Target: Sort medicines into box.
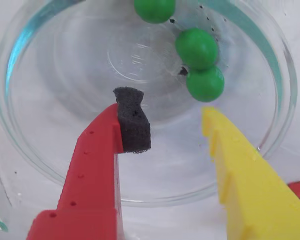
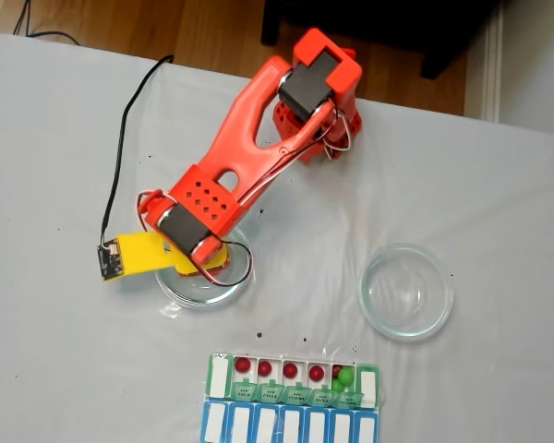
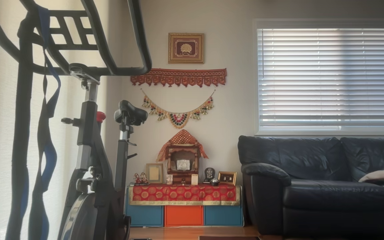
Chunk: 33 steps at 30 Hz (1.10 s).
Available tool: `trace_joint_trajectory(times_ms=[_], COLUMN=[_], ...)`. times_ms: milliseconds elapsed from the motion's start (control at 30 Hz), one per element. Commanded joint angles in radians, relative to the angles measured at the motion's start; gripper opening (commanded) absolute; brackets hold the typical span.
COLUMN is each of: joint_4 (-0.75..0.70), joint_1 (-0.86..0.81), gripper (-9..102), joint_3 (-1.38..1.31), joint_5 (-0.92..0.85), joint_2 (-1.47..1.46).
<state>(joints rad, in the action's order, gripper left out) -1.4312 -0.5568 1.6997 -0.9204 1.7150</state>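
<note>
Sitting in a clear glass dish [image 1: 270, 130] in the wrist view are three green balls [image 1: 197, 48], bunched toward its upper right: one cut by the top edge, the other two touching each other. In the fixed view that dish [image 2: 189, 291] lies left of centre on the white worktop [image 2: 55, 351], partly under the arm. A second glass dish [image 2: 407, 292] stands well apart to the right, with nothing in it. Along the bottom edge lies the box [image 2: 294, 378], its green lids folded open; four dark red balls [image 2: 243, 365] sit one per compartment, and a further compartment at the right holds a green ball [image 2: 345, 377] with something red just beside it. A blue-lidded row [image 2: 289, 425] touches the box from below.

The orange arm [image 2: 258, 129] reaches from its base near the top edge down and left, ending over the left dish. In the wrist view the gripper [image 1: 175, 127] has its jaws spread wide and holding nothing: a red finger with a black foam pad [image 1: 132, 122] on the left, a yellow finger [image 1: 240, 170] on the right, both above the dish floor, short of the balls.

Bare worktop lies between the two dishes and left of the box.
</note>
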Motion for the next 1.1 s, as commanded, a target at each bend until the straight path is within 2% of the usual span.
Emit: trace_joint_trajectory(times_ms=[0,800,1067], joint_4=[0.041,0.057,-0.021], joint_1=[-0.006,-0.057,-0.023], gripper=[18,26,27], joint_3=[-0.008,0.075,0.049], joint_5=[-0.02,-0.094,-0.051], joint_2=[0.054,0.098,0.126])
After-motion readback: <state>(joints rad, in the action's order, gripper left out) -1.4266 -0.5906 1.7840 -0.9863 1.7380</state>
